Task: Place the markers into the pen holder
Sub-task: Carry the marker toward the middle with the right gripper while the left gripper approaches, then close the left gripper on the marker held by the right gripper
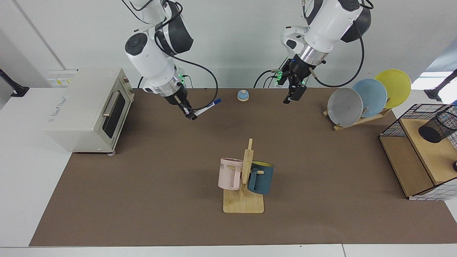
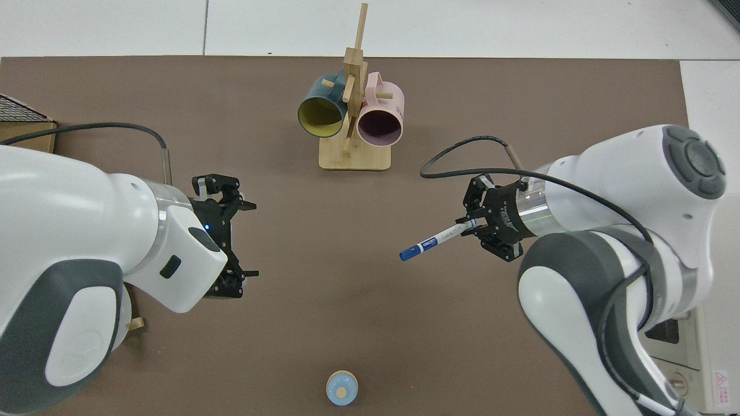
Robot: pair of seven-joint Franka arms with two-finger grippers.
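Fingers [image 2: 469,226] of the right gripper [image 1: 191,115] clamped on the white end of the marker [image 2: 432,244], held in the air above the brown mat [image 1: 142,200], well clear of its surface. Marker close to level, dark blue cap pointing away from the gripper toward the middle of the table, in the facing view reaching toward the small blue bell [image 1: 243,95] without touching it. Right gripper out in front of the toaster oven [image 1: 89,110], well apart from it. Left gripper [image 1: 293,95] hanging over the far side of the mat between the bell and the plate rack [image 1: 360,119], fingers spread wide apart in the top view [image 2: 236,241], holding nothing. Pen holder [image 1: 437,126], a black mesh cup, standing upright on the wooden shelf inside the big wire basket [image 1: 396,123] at the table's edge, far from the marker and on the left arm's side. Mug tree [image 1: 246,178] near the mat's middle with a pink mug [image 1: 228,174] and a dark blue mug [image 1: 261,177] hung on it, untouched by either arm. Grey, blue and yellow plates standing upright in the rack.
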